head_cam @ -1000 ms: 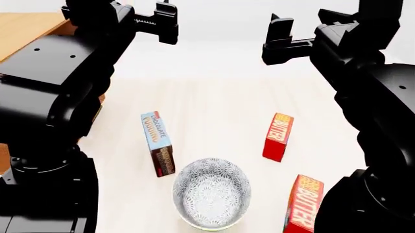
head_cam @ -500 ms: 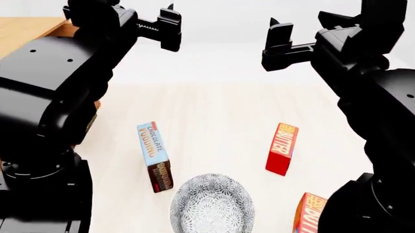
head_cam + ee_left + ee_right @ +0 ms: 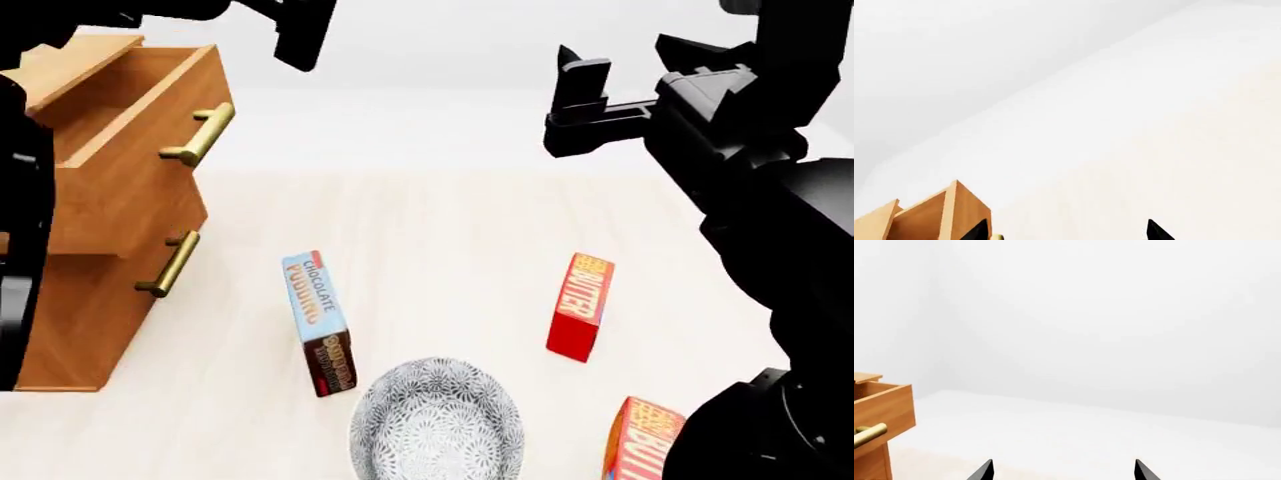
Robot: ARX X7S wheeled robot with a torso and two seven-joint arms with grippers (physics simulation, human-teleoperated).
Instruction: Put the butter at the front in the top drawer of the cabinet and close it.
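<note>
Your right gripper (image 3: 577, 100) hangs high with its jaws spread and nothing between them, and the butter (image 3: 582, 305) you want lies on the table well below it, on the near side of it and almost straight beneath. That carton lies flat with its long axis pointing away from you, lettering running along its top face. A second butter carton (image 3: 638, 440) sits nearer to you than the first, just beside your right arm's base. The first is the one farther forward, which I judge to be "at the front".

From the butter, the chocolate pudding box (image 3: 318, 320) lies well off to the left, and the patterned bowl (image 3: 435, 422) sits between them, nearer you. Beyond the pudding box stands the cabinet (image 3: 94, 300), its top drawer (image 3: 127, 150) pulled out and open.

Your left gripper (image 3: 300, 30) hovers up by that drawer, far from the butter, jaws apart in its wrist view. The right arm is clearly nearer: drop it down onto the carton.
</note>
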